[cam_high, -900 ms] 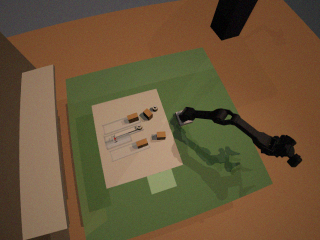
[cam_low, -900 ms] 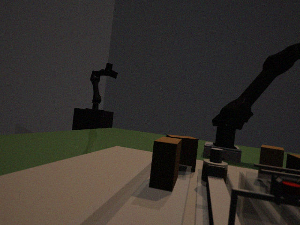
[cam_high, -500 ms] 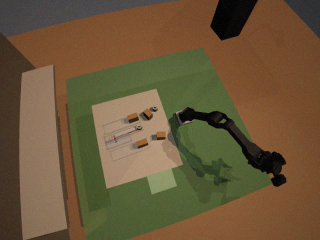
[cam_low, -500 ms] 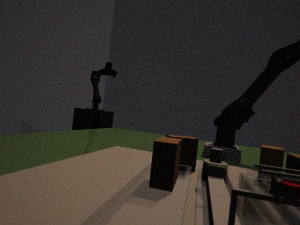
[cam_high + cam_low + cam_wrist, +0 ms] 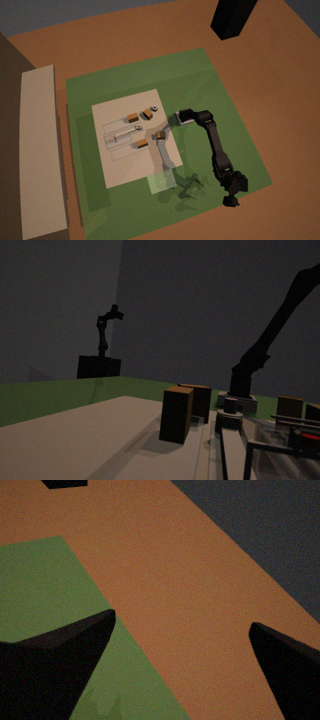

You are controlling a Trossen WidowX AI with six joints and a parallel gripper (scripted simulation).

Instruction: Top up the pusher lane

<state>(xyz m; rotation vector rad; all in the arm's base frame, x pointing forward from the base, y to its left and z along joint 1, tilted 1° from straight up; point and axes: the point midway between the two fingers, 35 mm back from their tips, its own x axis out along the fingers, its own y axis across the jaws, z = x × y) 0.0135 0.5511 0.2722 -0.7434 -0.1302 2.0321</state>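
One claw (image 5: 182,640) spread wide, gripping nothing, above green mat (image 5: 45,590) edge, well apart from the jars (image 5: 154,108).

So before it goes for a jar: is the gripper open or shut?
Open. In the wrist view the two dark fingers stand far apart at the frame's edges, with only floor and green mat between them; the gripper holds nothing.

Black arm (image 5: 215,144) stretched out long from its base, elbow bent, gripper (image 5: 233,200) at the far end, fingers spread wide, gripping nothing
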